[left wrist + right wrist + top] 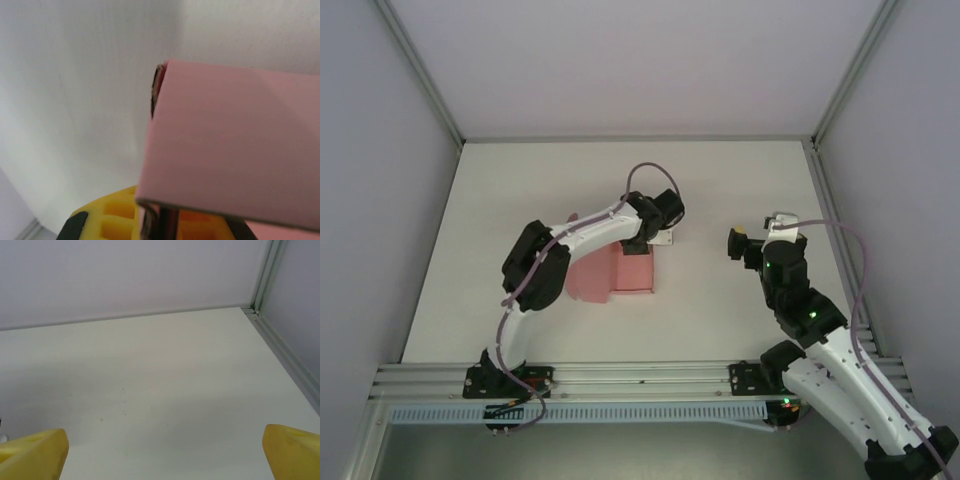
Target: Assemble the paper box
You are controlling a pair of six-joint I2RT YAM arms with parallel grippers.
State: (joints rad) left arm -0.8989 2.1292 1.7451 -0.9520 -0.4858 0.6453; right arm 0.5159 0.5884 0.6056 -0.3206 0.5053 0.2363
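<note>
The pink paper box lies left of the table's middle, partly folded, with one panel standing up along its right side. My left gripper reaches down over its far right corner. In the left wrist view a pink panel hangs close in front of the camera, its edge running down between the yellow fingers, which are shut on the card. My right gripper hovers to the right, apart from the box. Its yellow fingertips stand wide open, with only bare table between them.
The white table is enclosed by pale walls, with aluminium posts at the back corners. A metal rail runs along the near edge, between the arm bases.
</note>
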